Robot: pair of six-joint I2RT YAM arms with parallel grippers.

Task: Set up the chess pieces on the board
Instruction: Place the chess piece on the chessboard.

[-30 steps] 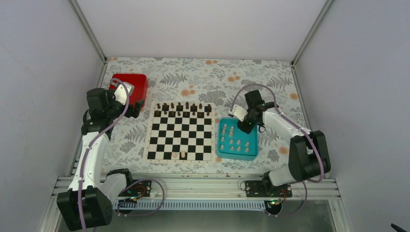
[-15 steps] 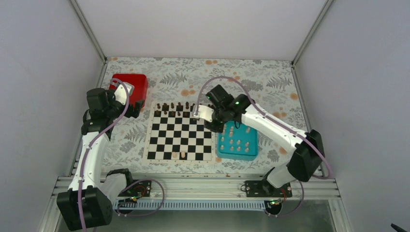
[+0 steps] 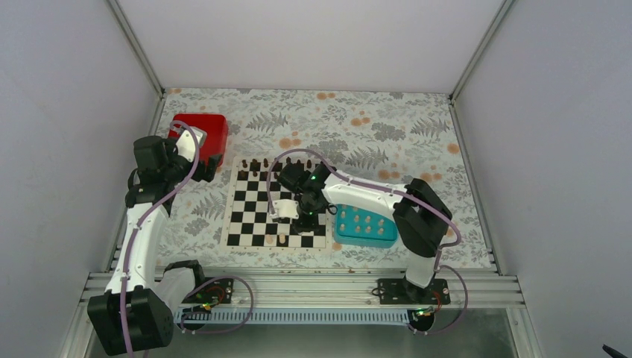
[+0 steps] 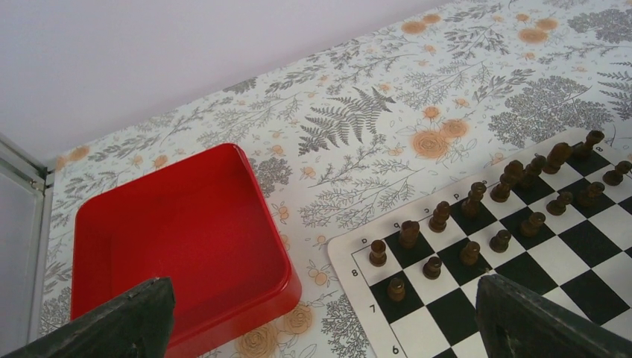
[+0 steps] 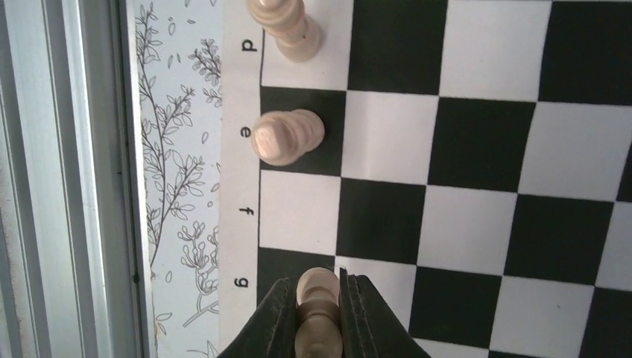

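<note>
Within 1 second the right gripper (image 5: 319, 292) had swung from the teal tray (image 3: 387, 237) to the near rank of the board (image 3: 257, 216), jaws pinching a light piece (image 5: 317, 282) above the g square. Setting it down seemed next. The left gripper (image 4: 320, 328) hung with jaws spread.

Left arm (image 3: 140, 231) rises upright from its base, elbow high at far left, wrist bent to the right. Left gripper (image 4: 322, 287) is wide open, fingers at the wrist view's lower corners, nothing between them. Right arm (image 3: 365, 195) is folded at the elbow, forearm stretched left. Right gripper (image 5: 320, 286) points straight down, fingers pinched on a light piece (image 5: 318, 317).
</note>
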